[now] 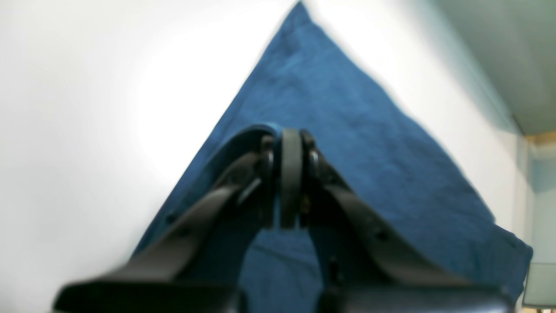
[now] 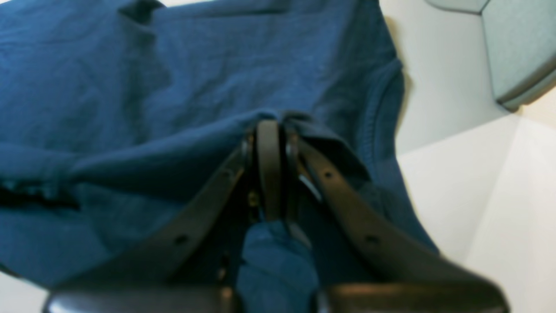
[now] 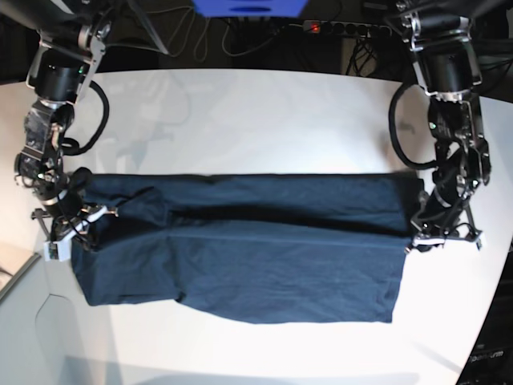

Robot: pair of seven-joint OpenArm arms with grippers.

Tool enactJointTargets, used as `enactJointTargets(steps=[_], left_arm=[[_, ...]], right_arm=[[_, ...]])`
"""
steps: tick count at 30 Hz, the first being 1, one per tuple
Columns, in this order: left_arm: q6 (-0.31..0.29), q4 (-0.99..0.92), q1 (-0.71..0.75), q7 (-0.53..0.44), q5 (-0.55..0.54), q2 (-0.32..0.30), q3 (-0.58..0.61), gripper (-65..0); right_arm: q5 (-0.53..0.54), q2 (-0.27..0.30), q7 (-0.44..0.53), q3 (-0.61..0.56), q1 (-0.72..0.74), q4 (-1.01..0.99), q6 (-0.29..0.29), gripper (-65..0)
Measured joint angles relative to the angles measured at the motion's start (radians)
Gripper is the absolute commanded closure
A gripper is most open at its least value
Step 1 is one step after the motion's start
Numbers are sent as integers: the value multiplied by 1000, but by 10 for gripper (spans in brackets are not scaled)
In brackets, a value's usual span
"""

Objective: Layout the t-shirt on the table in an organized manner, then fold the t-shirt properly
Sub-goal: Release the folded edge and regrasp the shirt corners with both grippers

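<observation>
Base: both hands, left (image 3: 418, 233) and right (image 3: 80, 215), clenched on t-shirt (image 3: 256, 265) side edges; table (image 3: 256, 120) around.

left gripper (image 1: 290, 174) showing out of focus in its wrist view, its base cut off by the near edge, right gripper (image 2: 271, 169) blurring likewise, hiding t-shirt (image 2: 173, 87) folds behind, shirt's label not showing

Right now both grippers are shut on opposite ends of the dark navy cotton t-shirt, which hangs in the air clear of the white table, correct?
Not quite. The dark navy cotton t-shirt lies spread on the white table, as the base view shows. Left gripper and right gripper are indeed shut on its ends.
</observation>
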Motion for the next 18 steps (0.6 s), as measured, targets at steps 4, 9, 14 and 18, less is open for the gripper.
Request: enactJointTargets(steps=[4, 9, 14, 18], left_arm=[[0, -80, -26, 0, -4, 1, 0, -2], [0, -103, -35, 4, -3, 1, 0, -116], [0, -96, -37, 7, -4, -1, 0, -382], [-3, -47, 2, 0, -3, -1, 1, -488]], right_arm=[[-2, 0, -6, 0, 23, -50, 0, -93], [-2, 11, -3, 0, 27, -58, 0, -299], [-2, 21, -2, 2, 26, -57, 0, -358], [0, 32, -1, 17, -3, -22, 0, -360]])
